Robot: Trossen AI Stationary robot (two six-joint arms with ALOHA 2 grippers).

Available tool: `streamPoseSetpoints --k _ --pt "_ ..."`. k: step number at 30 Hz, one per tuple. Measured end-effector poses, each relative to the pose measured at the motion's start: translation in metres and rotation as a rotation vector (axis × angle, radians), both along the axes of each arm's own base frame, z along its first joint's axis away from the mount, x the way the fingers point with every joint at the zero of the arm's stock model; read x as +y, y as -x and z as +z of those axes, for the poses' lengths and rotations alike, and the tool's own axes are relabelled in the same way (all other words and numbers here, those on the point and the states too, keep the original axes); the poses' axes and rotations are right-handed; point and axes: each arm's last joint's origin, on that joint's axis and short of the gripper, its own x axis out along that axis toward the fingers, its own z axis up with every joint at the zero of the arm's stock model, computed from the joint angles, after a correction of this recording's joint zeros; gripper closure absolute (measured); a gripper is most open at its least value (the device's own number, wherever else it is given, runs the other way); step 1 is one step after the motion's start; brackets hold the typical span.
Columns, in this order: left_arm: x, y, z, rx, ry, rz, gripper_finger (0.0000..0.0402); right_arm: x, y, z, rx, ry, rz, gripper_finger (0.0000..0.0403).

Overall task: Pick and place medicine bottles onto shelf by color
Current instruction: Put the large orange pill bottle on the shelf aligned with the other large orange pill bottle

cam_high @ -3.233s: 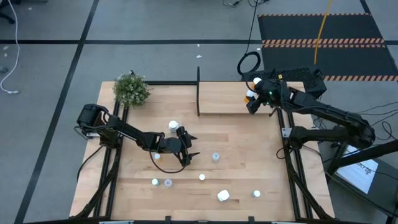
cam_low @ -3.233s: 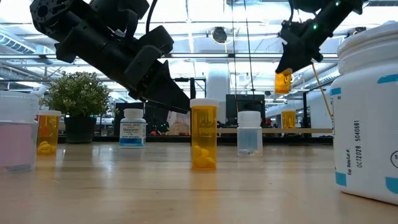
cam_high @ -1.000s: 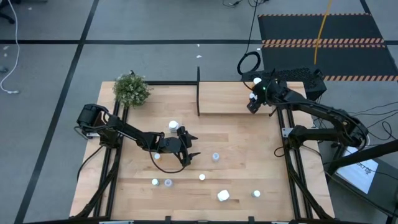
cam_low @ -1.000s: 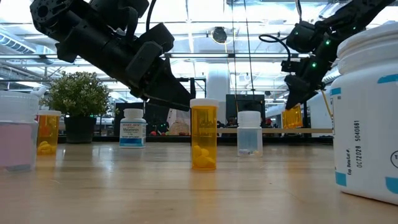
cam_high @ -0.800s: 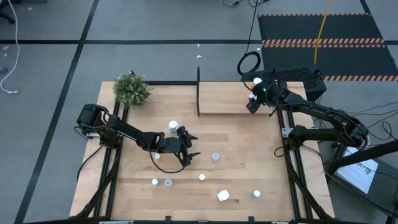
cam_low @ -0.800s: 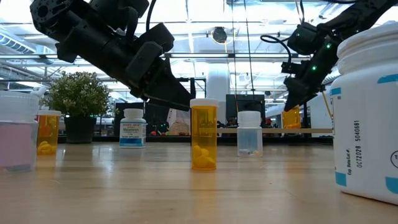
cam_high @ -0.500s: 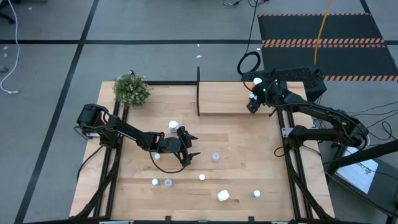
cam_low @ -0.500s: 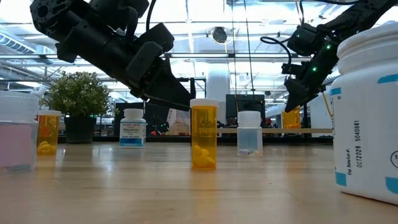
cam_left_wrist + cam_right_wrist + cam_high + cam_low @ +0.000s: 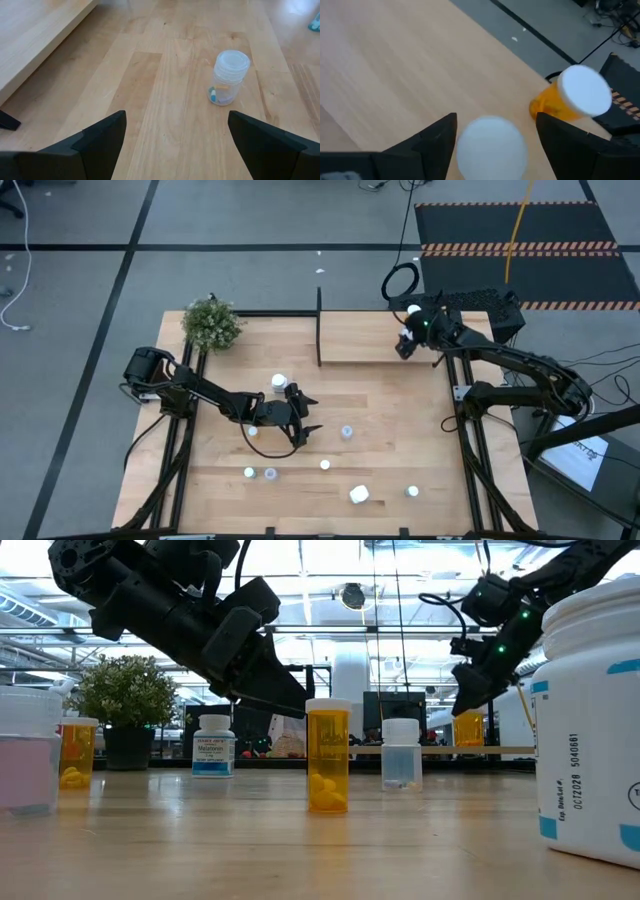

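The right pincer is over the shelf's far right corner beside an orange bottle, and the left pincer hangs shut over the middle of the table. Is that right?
Not quite. The left pincer is open, not shut: the left wrist view shows its two fingers wide apart, with a small clear bottle ahead of them. The rest holds: the right pincer is over the shelf corner, beside an orange bottle.

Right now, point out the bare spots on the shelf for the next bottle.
The light wooden shelf is bare from the thin black post across its middle. Its far right end is crowded: two white-capped orange bottles stand there under the right tool, which straddles one white cap.
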Motion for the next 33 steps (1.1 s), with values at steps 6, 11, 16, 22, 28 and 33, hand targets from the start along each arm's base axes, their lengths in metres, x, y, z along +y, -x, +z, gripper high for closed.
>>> streamPoseSetpoints --k 6,11,16,22,28,33 --pt "0.0 0.0 0.0 -0.003 0.001 0.0 0.005 -0.003 -0.003 0.012 -0.017 0.043 -0.019 0.012" --pt "0.0 -0.001 0.001 -0.014 0.002 -0.001 0.005 0.003 -0.009 0.027 -0.079 0.073 0.006 0.0128" --pt "0.0 -0.001 0.002 -0.019 0.0 -0.003 0.005 0.027 -0.018 0.034 -0.129 0.049 0.085 0.0155" --pt "0.0 -0.002 0.004 -0.048 -0.009 -0.01 0.005 0.052 -0.032 0.027 -0.122 0.022 0.135 0.0216" --pt "-0.001 -0.003 0.006 -0.067 0.016 0.001 0.005 0.059 -0.027 0.001 -0.067 0.036 0.069 0.0279" --pt "-0.001 -0.003 0.007 -0.081 0.034 0.009 0.005 0.06 -0.022 -0.021 -0.096 0.061 0.075 0.0319"
